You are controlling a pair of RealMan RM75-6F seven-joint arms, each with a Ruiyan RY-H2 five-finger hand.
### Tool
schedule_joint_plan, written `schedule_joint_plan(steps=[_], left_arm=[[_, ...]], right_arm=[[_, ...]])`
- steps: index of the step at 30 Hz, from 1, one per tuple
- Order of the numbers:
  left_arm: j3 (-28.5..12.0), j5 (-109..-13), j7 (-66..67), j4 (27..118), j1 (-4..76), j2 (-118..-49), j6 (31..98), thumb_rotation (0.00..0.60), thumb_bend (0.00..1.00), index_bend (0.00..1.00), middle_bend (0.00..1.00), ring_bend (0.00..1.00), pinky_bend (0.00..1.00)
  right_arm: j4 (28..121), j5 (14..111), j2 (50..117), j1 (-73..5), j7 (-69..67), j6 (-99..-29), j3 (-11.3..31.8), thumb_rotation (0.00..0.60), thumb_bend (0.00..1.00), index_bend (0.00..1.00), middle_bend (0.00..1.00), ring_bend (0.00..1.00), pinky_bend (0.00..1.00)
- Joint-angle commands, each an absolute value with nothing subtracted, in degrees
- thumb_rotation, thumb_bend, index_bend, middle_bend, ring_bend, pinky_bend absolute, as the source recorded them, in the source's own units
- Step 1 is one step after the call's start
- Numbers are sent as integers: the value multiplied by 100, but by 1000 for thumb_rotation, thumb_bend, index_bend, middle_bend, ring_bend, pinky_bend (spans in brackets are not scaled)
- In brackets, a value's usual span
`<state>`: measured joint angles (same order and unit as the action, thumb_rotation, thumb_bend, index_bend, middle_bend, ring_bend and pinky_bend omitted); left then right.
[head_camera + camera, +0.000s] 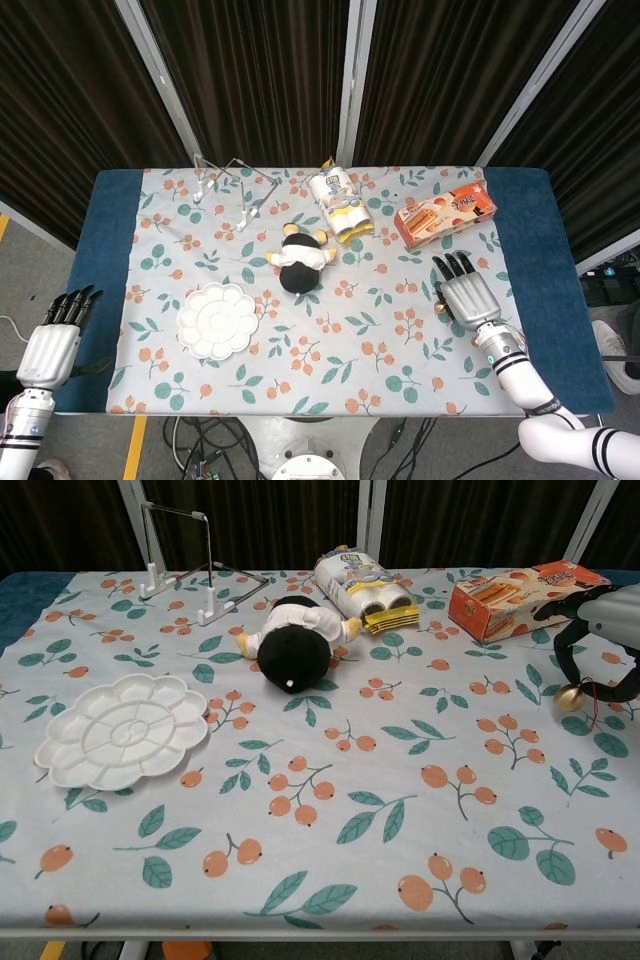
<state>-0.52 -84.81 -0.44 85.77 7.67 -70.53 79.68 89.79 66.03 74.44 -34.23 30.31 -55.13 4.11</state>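
Note:
My right hand (463, 293) hovers over the right side of the flowered tablecloth (380, 350), fingers stretched out and apart, holding a small gold ball. Other than the ball, it is nearest to the orange snack box (446, 211), which lies a short way beyond its fingertips and apart from them. In the chest view the right hand (600, 640) shows at the right edge, lower than the orange box (520, 595). My left hand (55, 335) hangs off the table's near left corner, fingers straight, empty. A black-and-white plush toy (298, 262) lies at mid-table.
A white flower-shaped palette (218, 320) sits front left. A yellow-and-white snack packet (340, 205) lies behind the plush. A wire rack (235, 185) stands at the back left. Dark curtains and metal poles close off the far side.

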Motion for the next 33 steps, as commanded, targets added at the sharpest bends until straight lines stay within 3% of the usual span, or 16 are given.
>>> schedule_joint_plan(steps=[1,27,30,33], left_arm=[[-54,-8480,-52,8574,765,-7050,7972,600,0,36,0,0,15],[-82,-8453,-123,8531,723,-7026,8031,600,0,36,0,0,15],[-76,-8450,-124,8531,724,-7030,8016,600,0,36,0,0,15],[-70,-8449,-130,8521,729,-7037,7994,600,0,37,0,0,15]], right_arm=[[8937,6594,7484,-3438,3050,-5501,389,600,351,788,93,0,0],[8887,6378,7588,-3574,3291,-5391,288,600,287,725,88,0,0],[8926,6358,7553,-3583,3308,-5365,260,600,261,669,71,0,0],[8984,6308,7489,-3591,3353,-5347,236,600,222,518,31,0,0]])
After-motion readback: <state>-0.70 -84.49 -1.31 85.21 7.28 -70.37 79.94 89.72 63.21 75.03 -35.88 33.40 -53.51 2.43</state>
